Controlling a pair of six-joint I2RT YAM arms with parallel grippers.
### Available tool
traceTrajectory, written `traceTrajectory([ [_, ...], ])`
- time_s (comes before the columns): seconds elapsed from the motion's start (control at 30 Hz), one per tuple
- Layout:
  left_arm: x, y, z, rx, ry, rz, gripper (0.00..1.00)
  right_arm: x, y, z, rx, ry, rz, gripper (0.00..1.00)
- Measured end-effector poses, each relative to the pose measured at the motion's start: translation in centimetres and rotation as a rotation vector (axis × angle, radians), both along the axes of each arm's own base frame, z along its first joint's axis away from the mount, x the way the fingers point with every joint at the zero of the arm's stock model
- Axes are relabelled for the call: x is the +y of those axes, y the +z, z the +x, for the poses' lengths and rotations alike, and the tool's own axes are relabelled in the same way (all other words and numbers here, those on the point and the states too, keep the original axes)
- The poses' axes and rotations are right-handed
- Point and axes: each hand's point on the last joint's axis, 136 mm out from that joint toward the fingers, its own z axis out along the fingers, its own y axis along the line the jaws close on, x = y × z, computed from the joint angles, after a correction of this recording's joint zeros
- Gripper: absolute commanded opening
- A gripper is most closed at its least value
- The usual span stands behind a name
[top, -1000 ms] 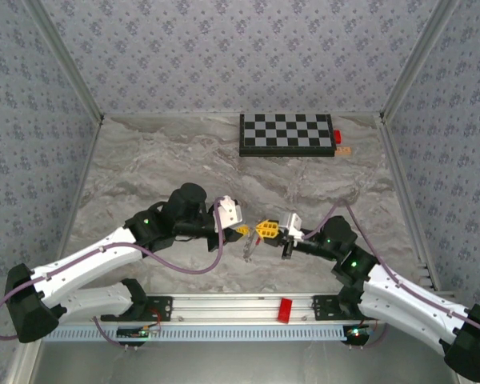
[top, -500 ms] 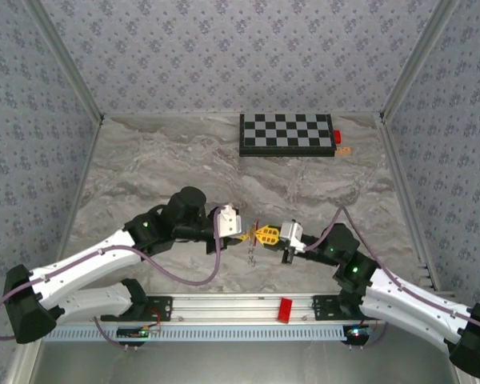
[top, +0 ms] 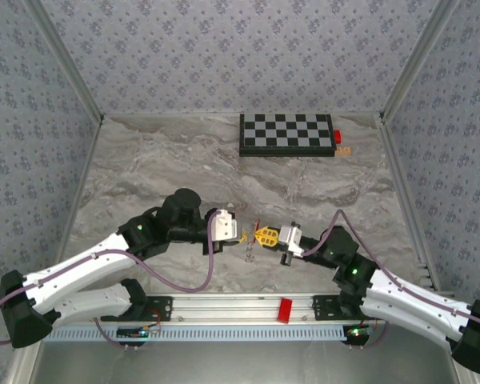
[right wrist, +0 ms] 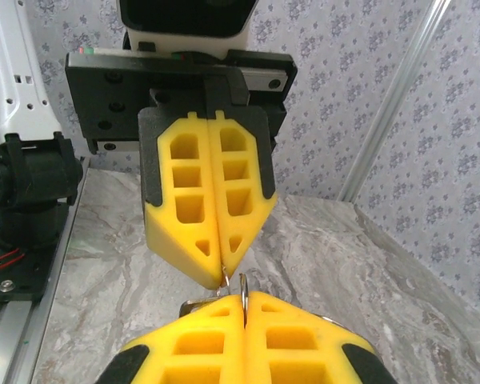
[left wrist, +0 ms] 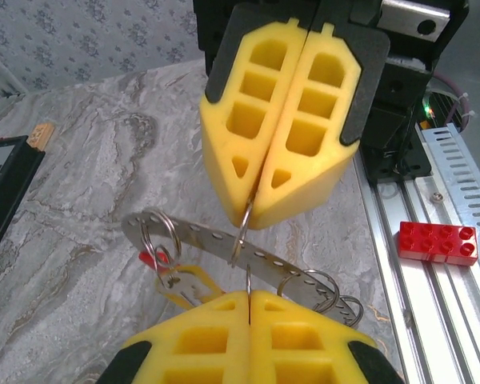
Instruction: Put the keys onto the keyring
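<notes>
Between both closed jaws — keyring (left wrist: 204, 242) pinched, keys (left wrist: 184, 282) half-hidden.

Right claw pads (left wrist: 292, 136) matt yellow, foam-like; keyring (left wrist: 242, 234) shiny metal wire; perforated strip (left wrist: 198, 240) bright bare metal; tabletop (left wrist: 88, 176) smooth, marble-patterned.
</notes>
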Motion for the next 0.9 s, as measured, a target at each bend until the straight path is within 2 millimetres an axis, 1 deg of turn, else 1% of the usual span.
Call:
traceTrajectory([
  [0.37,0.13,-0.62,-0.1,0.009,-0.002,0.018,0.0,0.09,0.1,-0.27,-0.009,0.005,0.001,0.0],
  [0.9,0.14,-0.62,-0.1,0.009,-0.002,0.018,0.0,0.42,-0.25,-0.58,-0.022,0.019,-0.016,0.0],
])
